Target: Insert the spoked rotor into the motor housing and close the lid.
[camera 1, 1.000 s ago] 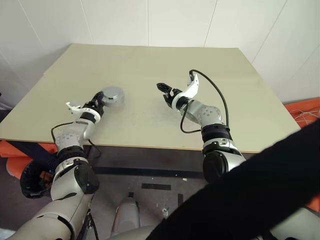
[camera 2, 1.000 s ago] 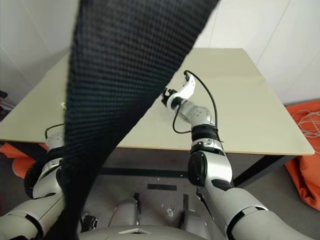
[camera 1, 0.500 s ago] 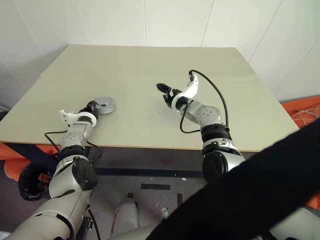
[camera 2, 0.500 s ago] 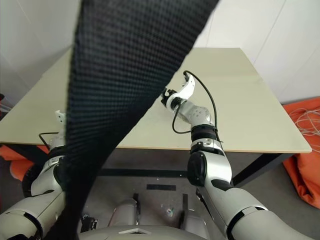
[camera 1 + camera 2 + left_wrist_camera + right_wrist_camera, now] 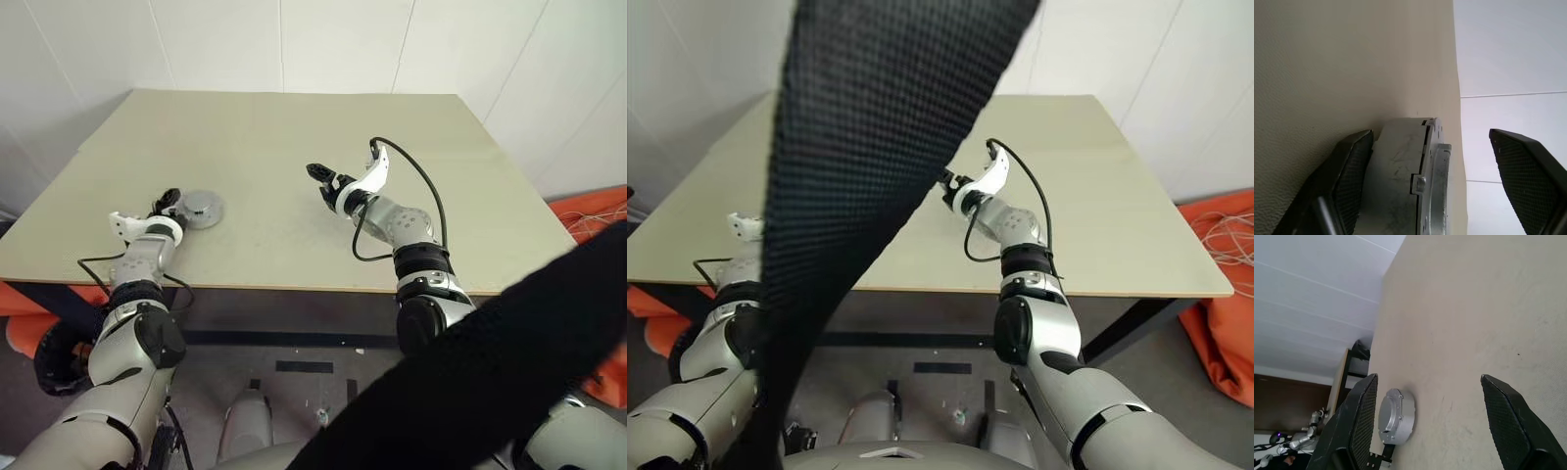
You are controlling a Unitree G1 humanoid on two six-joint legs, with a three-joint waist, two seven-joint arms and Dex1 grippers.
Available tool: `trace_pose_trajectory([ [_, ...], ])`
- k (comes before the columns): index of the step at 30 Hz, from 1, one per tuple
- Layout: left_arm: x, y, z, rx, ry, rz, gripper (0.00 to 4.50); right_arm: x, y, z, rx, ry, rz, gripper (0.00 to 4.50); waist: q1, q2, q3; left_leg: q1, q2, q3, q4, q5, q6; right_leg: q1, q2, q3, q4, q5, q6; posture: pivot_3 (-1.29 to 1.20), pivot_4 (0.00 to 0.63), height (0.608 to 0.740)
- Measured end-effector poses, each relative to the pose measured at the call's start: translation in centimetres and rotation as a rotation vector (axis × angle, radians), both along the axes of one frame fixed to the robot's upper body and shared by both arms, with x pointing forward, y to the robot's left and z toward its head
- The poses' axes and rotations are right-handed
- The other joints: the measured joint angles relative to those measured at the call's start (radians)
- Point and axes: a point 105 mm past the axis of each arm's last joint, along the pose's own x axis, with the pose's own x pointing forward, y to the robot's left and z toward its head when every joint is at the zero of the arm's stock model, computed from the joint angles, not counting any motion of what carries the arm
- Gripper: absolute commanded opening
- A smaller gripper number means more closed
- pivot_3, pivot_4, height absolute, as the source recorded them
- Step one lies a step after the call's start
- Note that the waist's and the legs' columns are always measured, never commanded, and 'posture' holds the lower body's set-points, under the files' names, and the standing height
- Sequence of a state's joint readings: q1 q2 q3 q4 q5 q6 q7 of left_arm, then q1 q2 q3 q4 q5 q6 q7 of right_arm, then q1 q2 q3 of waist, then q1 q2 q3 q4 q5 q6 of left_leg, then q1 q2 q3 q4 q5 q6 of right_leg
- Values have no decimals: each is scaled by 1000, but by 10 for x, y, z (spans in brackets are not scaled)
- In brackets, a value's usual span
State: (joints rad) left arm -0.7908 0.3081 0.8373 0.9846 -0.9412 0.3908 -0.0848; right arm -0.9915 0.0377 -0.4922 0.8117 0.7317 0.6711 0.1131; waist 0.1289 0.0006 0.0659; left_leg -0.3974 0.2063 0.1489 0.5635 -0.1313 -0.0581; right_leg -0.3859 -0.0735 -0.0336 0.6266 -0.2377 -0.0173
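A: Are you making out any writing, label, brand or number anywhere?

B: No, nothing readable is showing. The grey metal motor housing [image 5: 201,208] is carrying no legible mark, and the worktop [image 5: 294,147] under it is looking plain.

A: And the wall behind?

B: The white wall panels [image 5: 343,44] are bearing no sign or lettering that I am able to read either.

Beige table [image 5: 294,137]; round silver housing [image 5: 202,208], seemingly lidded, on left part
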Motion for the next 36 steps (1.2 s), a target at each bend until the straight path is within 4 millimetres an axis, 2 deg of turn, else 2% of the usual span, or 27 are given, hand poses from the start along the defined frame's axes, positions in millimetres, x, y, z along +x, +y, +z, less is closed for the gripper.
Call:
trace_pose_trajectory([
  [5,-9,18,1,104,33,13,3857,0,-1,-4,-3,17,0,3791,-13,0,0,2,0,1,0,0,0,0,1,2,0,0,0,0,0,740],
  [11,-35,80,3,296,172,207,3857,0,-3,-11,-13,41,5,3791,-23,0,0,1,0,0,-1,0,0,0,1,2,-1,0,0,0,0,740],
  [13,-43,95,5,362,205,266,3857,0,-3,-11,-21,38,9,3791,-21,0,0,1,0,0,-1,0,0,0,1,2,-1,0,0,0,0,740],
  [15,-42,95,11,434,195,260,3857,1,-7,-12,-51,25,6,3791,-8,0,0,0,0,0,0,0,0,0,0,1,-1,0,0,0,0,740],
  [17,-35,86,19,508,150,209,3857,1,-4,-12,-89,4,22,3791,4,0,0,-1,0,1,0,0,0,0,-1,0,-1,0,-1,0,0,740],
  [19,-22,56,37,667,32,76,3857,-1,-1,-11,-184,-67,61,3791,20,-1,0,-4,1,1,1,0,0,0,-3,-2,-1,-1,-2,0,0,740],
  [21,-11,14,52,804,-107,-92,3857,-7,3,-9,-326,-206,120,3791,31,-1,-1,-7,1,1,3,0,0,0,-5,-5,-2,-1,-2,0,0,740],
  [23,-8,-17,59,870,-205,-217,3857,-14,5,-12,-437,-310,176,3791,31,-2,-1,-8,1,1,4,0,0,1,-6,-5,-2,0,-1,0,0,740],
  [25,-9,-41,64,908,-278,-314,3857,-20,-5,-19,-549,-382,203,3791,29,-2,-1,-7,1,1,6,0,0,1,-7,-4,-2,1,1,0,0,740],
  [28,-13,-56,70,944,-345,-388,3857,-20,-32,-26,-687,-435,181,3791,23,-2,-1,-7,0,1,6,0,0,1,-5,-4,0,1,0,0,0,740],
  [32,-19,-66,72,1034,-398,-478,3857,-18,-67,-20,-832,-519,133,3791,18,-2,-1,-5,0,1,7,0,0,1,-3,-2,0,1,-2,0,0,740],
  [36,-24,-70,67,1146,-420,-532,3857,-16,-84,-11,-940,-598,97,3791,14,-2,-1,-5,1,1,7,0,0,0,-2,-1,0,2,-3,0,0,740],
])
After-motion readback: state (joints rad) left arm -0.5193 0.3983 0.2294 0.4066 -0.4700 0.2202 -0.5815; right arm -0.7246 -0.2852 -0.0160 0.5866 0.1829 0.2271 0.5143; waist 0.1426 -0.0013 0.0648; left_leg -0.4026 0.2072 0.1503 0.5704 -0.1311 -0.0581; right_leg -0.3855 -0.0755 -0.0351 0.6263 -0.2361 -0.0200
